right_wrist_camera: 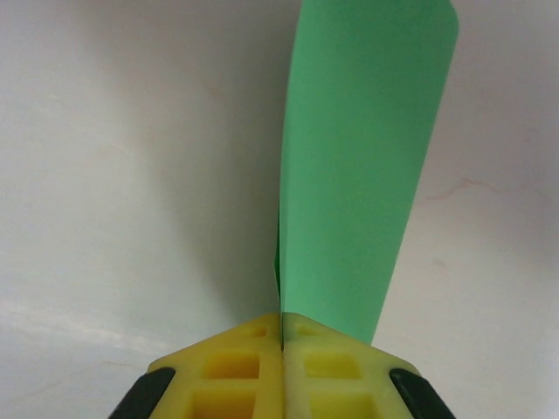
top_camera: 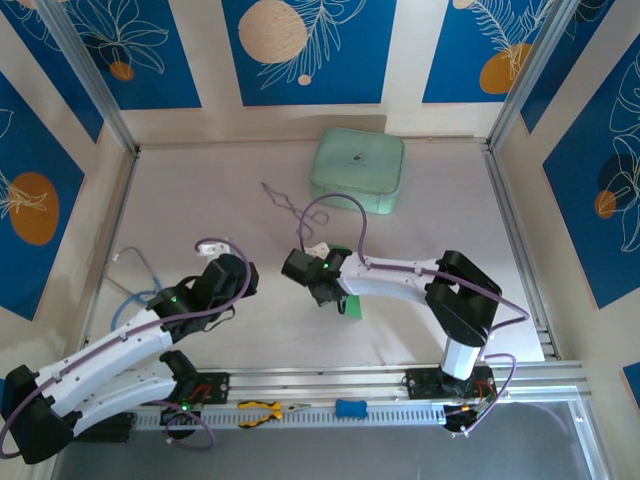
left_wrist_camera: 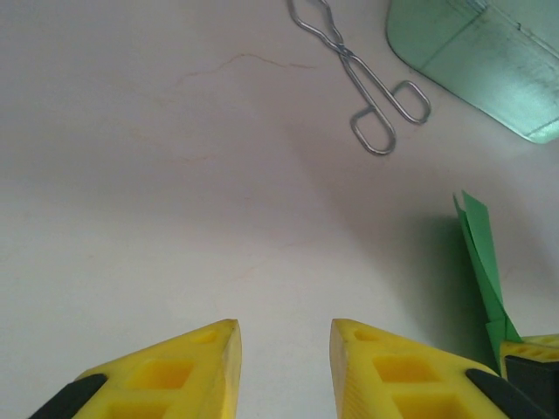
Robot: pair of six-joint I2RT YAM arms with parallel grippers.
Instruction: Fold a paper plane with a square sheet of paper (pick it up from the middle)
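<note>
Free tabletop (top_camera: 200,200) left of tongs (top_camera: 284,204), case (top_camera: 358,170)

A robot's right gripper (right_wrist_camera: 282,327) pinches a bright green sheet of paper (right_wrist_camera: 362,175) over a pale surface (right_wrist_camera: 113,175).
The two yellow jaws sit at the bottom centre, pressed together with only a thin seam between them, and the paper's lower edge is caught in that seam. From there the paper stretches as a long strip to the top of the frame, leaning slightly right, with a darker layer along its lower left edge. A soft shadow lies on the surface to its left.
</note>
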